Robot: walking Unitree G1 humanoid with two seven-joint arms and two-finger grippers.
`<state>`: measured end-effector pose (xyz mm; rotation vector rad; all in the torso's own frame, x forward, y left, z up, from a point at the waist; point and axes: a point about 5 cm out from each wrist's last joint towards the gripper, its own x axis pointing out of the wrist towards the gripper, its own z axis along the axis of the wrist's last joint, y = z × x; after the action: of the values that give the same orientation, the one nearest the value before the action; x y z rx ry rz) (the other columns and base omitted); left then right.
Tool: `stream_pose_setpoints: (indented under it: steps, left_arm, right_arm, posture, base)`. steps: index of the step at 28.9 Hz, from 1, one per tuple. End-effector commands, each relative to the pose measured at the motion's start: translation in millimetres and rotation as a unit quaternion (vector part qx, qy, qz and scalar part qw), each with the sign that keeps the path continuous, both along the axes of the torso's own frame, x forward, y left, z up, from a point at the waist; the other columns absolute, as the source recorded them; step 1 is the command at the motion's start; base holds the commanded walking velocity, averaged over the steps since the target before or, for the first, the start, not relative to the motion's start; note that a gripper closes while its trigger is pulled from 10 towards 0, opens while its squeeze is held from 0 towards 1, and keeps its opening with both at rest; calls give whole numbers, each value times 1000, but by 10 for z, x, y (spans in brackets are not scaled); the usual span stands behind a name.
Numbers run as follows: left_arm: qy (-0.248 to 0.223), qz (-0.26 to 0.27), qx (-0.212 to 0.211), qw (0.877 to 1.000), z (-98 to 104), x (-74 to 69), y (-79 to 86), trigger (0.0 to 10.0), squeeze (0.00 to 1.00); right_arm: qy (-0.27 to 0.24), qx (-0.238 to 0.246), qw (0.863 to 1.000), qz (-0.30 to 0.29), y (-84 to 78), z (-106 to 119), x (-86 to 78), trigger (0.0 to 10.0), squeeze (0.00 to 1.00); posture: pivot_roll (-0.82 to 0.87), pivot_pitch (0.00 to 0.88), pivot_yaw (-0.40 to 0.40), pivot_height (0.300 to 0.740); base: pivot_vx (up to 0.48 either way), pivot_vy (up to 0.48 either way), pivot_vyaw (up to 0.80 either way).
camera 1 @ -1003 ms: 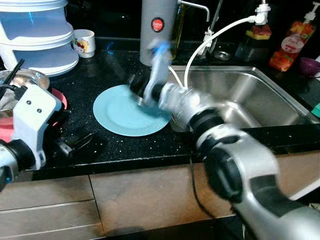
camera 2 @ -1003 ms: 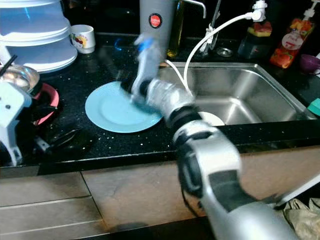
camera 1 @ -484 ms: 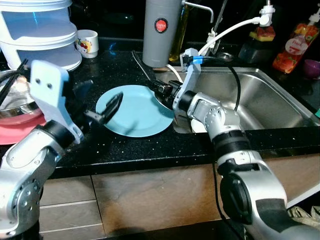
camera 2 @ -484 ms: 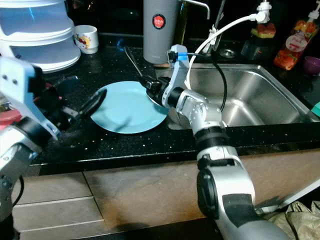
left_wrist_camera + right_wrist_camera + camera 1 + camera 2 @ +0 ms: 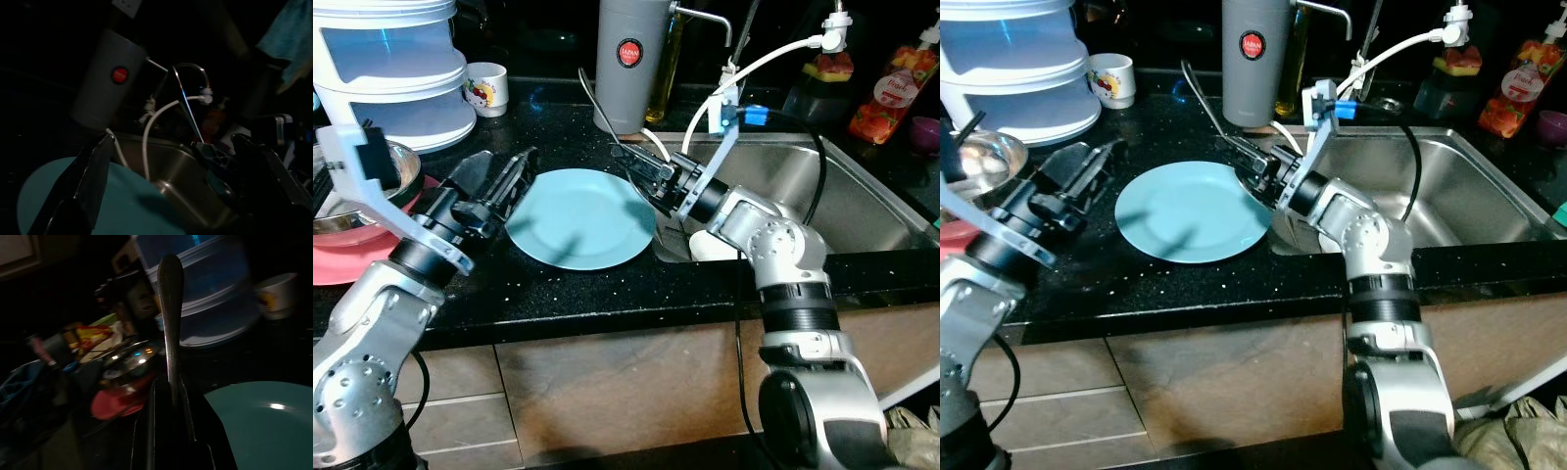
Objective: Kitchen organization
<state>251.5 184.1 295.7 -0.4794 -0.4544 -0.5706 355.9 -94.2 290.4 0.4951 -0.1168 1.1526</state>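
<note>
A light blue plate [image 5: 579, 220] lies flat on the black counter [image 5: 558, 289] left of the sink. My left gripper [image 5: 501, 174] hovers at the plate's left rim, open, with nothing between its fingers; in the left wrist view the left gripper [image 5: 176, 161] looks across the plate [image 5: 107, 205] toward the sink. My right gripper [image 5: 634, 162] reaches from the sink side over the plate's right rim. It is shut on a thin metal utensil [image 5: 169, 308], whose handle sticks up and back toward the grey flask.
A steel sink [image 5: 862, 196] lies to the right, with a white dish [image 5: 710, 245] at its near left corner. A grey flask [image 5: 628, 59], a mug [image 5: 487, 86] and a stacked white container [image 5: 401, 69] stand behind. At far left, a steel bowl [image 5: 382, 162] rests on a red plate [image 5: 342, 264].
My left arm has risen, lifting its open gripper almost straight up at the plate's left rim. My right gripper, still holding the utensil, has drawn back slightly toward the sink.
</note>
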Motion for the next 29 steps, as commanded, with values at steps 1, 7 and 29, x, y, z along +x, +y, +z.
stream_pose_setpoints:
  steps: [1, 7, 29]
  left_arm:
    - [-2, -33, 3, 999, -4, -22, -49, 10000, 0]
    - [-9, -85, 45, 995, 68, 2, -194, 10000, 0]
    - [36, 41, 279, 959, -169, 297, -229, 10000, 0]
  right_arm:
    - [-12, 3, 1000, 25, 17, 29, -67, 0, 0]
    - [-25, -29, 995, 89, 113, -37, -294, 0, 0]
    - [23, -154, 927, -340, -70, 117, 584, 0, 0]
  posture:
    - [136, 76, -77, 740]
    - [134, 82, -74, 740]
    - [138, 98, -54, 740]
  base:
    - [0, 0, 0]
    - [0, 0, 0]
    - [0, 0, 0]
